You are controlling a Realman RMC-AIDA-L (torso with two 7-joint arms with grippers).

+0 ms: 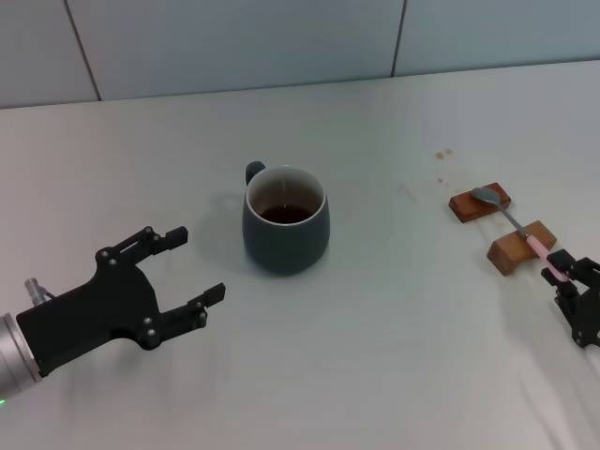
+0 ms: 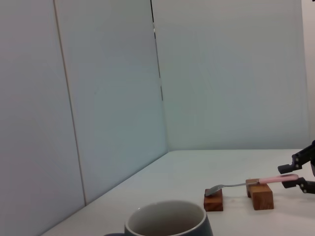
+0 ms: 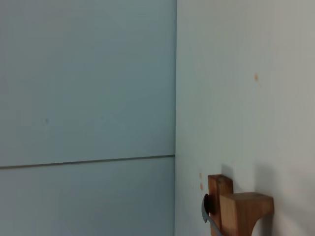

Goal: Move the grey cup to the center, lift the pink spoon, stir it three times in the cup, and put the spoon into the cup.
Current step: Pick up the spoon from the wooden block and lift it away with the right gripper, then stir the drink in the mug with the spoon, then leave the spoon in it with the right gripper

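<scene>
The grey cup (image 1: 286,234) stands near the table's middle with dark liquid inside and its handle toward the back left; its rim shows in the left wrist view (image 2: 167,219). My left gripper (image 1: 195,265) is open and empty, to the left of the cup and a little nearer me. The pink spoon (image 1: 514,223) lies across two wooden blocks at the right, bowl away from me. It also shows in the left wrist view (image 2: 236,186) and its bowl in the right wrist view (image 3: 204,214). My right gripper (image 1: 555,267) is closing, its fingers on either side of the pink handle's end (image 2: 294,172).
Two brown wooden blocks (image 1: 480,203) (image 1: 518,251) carry the spoon; they also show in the right wrist view (image 3: 241,206). Small brown stains (image 1: 442,155) mark the table behind them. A panelled wall (image 1: 281,37) bounds the table's far edge.
</scene>
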